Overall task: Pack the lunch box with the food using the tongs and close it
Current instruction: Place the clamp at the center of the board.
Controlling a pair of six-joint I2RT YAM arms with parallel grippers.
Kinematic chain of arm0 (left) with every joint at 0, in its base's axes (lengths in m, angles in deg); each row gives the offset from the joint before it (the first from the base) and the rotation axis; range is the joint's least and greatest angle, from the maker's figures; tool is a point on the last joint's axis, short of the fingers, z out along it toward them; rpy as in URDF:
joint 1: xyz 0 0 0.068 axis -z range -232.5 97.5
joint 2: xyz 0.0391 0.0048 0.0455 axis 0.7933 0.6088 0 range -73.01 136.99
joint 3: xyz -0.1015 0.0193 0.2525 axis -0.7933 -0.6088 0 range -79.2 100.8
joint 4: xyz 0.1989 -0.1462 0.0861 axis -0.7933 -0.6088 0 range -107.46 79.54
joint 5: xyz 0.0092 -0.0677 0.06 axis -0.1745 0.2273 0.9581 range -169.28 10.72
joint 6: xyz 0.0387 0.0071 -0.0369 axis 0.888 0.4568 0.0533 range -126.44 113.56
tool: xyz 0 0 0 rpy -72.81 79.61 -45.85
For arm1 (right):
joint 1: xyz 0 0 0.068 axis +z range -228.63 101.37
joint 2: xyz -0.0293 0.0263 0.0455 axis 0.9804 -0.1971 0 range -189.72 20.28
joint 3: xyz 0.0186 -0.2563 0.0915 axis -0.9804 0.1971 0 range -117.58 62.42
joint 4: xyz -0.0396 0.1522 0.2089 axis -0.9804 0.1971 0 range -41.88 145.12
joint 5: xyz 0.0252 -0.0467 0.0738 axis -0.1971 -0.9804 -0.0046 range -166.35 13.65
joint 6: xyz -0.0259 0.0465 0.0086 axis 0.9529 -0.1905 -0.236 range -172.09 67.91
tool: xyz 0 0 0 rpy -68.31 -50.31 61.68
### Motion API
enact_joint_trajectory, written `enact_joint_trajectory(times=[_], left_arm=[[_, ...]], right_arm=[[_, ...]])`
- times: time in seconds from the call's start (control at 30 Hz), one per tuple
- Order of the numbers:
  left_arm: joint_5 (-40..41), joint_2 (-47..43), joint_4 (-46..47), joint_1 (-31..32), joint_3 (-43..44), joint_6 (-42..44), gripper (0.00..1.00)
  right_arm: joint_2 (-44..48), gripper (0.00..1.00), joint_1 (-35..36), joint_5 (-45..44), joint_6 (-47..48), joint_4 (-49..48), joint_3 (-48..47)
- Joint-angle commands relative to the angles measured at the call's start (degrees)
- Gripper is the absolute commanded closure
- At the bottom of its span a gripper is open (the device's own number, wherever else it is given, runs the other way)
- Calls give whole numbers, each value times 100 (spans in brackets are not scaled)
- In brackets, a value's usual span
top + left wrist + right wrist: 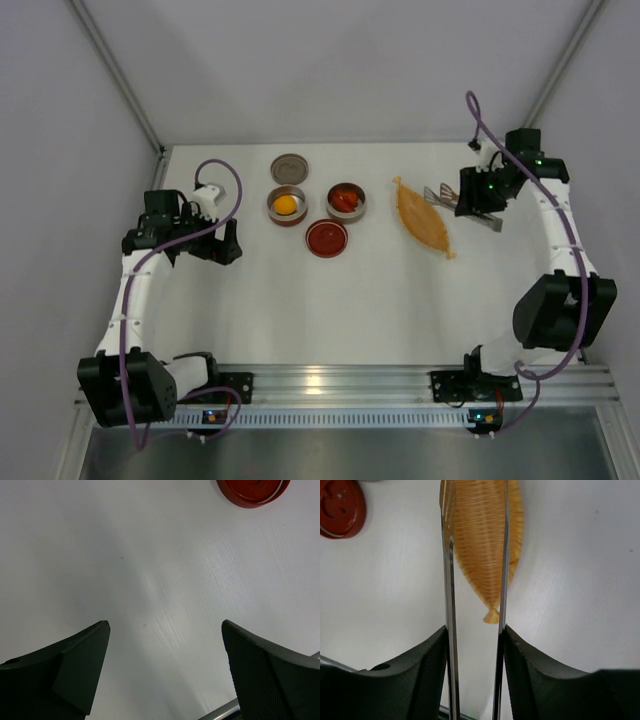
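The right gripper (pixel 475 636) clamps the slender grey metal tongs (pixel 449 580) between its fingers near the white table's (pixel 400 300) far right corner. The tong tips reach over the orange leaf-shaped woven dish (pixel 485 535). Left of the dish, toward the far edge, the round orange-yellow food piece (pixel 285 205) sits in one small metal tin (pixel 268 207) and the red slices (pixel 345 200) in another (pixel 363 205). The left gripper (pixel 165 630) hangs wide open near the left edge.

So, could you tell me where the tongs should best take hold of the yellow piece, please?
Probably across the yellow piece's round sides, coming straight down from above: it lies inside an open tin, whose wall blocks a sideways approach. The right tool holds the tongs, arms parted.
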Motion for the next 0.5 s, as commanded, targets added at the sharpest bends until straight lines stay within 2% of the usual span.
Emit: enact_joint_trajectory(times=[0.0,0.23,0.47], left_arm=[[-198,-82,79,-31,129,27,2],[-181,58,123,-31,191,-9,2],[-84,94,140,-31,156,-17,2]], right_arm=[[328,55,-928,163,185,-599,217],[-391,57,-1554,13,273,-1189,491],[-946,54,-1616,-4,326,-1890,649]])
